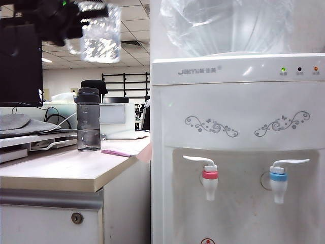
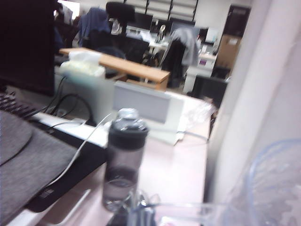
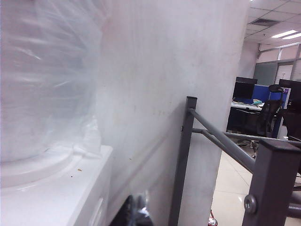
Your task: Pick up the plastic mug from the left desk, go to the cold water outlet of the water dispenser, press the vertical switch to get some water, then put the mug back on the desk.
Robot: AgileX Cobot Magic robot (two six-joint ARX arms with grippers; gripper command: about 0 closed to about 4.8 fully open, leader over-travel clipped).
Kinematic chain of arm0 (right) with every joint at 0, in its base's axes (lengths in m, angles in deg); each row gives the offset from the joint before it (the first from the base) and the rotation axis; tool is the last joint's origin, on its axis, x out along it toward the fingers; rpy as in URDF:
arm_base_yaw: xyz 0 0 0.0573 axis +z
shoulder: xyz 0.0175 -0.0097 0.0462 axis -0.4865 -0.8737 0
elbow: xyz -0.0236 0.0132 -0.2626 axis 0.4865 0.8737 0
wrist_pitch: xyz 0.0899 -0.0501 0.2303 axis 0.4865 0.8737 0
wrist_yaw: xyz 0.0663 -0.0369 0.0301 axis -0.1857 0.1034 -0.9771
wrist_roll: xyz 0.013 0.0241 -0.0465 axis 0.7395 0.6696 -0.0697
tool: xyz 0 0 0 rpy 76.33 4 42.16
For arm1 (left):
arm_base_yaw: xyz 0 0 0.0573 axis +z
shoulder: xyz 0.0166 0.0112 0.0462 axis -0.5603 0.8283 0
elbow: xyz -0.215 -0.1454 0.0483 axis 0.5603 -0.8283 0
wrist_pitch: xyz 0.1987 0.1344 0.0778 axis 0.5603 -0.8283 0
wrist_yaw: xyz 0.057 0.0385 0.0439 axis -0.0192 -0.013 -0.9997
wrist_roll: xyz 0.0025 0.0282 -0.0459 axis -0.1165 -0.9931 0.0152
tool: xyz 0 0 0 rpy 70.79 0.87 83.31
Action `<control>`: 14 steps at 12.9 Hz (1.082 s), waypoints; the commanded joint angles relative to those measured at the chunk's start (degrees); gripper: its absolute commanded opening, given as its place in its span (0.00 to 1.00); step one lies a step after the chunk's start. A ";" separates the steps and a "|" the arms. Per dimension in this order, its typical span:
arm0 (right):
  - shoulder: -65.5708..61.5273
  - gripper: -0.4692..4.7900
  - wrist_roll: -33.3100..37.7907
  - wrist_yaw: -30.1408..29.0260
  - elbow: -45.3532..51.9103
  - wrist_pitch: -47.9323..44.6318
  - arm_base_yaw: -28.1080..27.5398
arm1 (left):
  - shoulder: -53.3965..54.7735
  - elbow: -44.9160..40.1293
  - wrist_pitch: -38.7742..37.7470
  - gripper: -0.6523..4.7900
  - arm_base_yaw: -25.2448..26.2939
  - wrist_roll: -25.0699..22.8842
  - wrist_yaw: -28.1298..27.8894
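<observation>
we find the left gripper (image 1: 76,23) raised high above the left desk (image 1: 61,170), clenched on the plastic mug (image 1: 100,33), which hangs in the air well clear of the desktop; in the left wrist view the mug's clear rim (image 2: 263,188) sits close to the camera. the smoky-grey bottle (image 1: 88,120) stands upright on the desk, a pink sheet (image 1: 118,151) lying just beside it. the water dispenser (image 1: 238,132) stands to the right of the desk; its cold water outlet (image 1: 278,184) and vertical switch (image 1: 290,162) are untouched. of the right gripper (image 3: 136,214) only a dark tip shows beside the dispenser's top; its jaws are shut on nothing.
</observation>
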 commanded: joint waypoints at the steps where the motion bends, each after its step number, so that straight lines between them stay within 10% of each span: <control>1: 0.00 0.09 -0.13 0.00 -0.20 -0.52 0.00 | -0.50 -1.70 1.70 0.11 3.74 3.54 4.39; 3: 0.00 0.09 -0.13 -0.02 -0.20 -0.57 0.00 | -0.33 -7.23 3.19 0.11 7.89 5.53 8.87; 4: 0.00 0.09 -0.13 0.00 -0.20 -0.52 0.00 | 9.90 -11.41 18.86 0.11 9.25 6.12 9.77; 7: 0.00 0.09 -0.13 -0.02 -0.20 -0.57 0.00 | 22.16 -11.41 31.02 0.11 10.69 7.26 10.82; 14: 0.00 0.09 -0.13 0.00 -0.20 1.77 0.11 | 36.11 -11.39 39.01 0.11 14.84 11.28 14.51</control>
